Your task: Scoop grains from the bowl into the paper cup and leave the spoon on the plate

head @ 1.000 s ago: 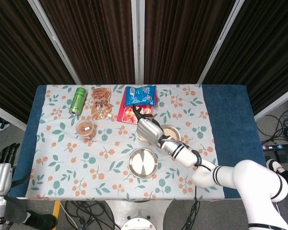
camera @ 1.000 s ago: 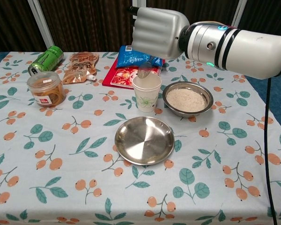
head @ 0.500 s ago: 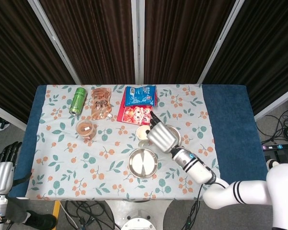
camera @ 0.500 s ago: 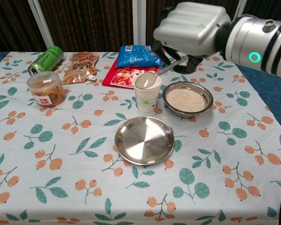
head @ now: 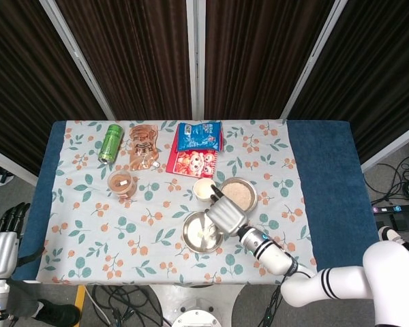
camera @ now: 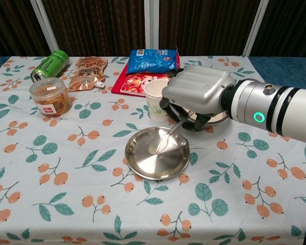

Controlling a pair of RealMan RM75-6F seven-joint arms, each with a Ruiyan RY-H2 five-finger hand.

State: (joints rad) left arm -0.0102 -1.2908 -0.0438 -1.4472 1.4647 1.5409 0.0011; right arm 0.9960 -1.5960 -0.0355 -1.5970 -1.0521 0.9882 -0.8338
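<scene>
With the right hand point(camera: 196, 94) gripping the spoon point(camera: 163, 139) over the plate point(camera: 166, 166), at 6 o'clock from the cup point(camera: 155, 99), releasing comes next.

You have one spoon point(camera: 160, 142), one plate point(camera: 163, 164), one paper cup point(camera: 154, 100), one bowl point(head: 238, 193), one can point(camera: 49, 65), one jar point(camera: 50, 96), three packets point(camera: 152, 60).

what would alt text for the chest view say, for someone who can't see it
The robot's right hand holds a spoon with its bowl over a metal plate on a floral tablecloth. Behind it stand a paper cup and a partly hidden grain bowl, with a plastic jar, green can and snack packets farther back.
</scene>
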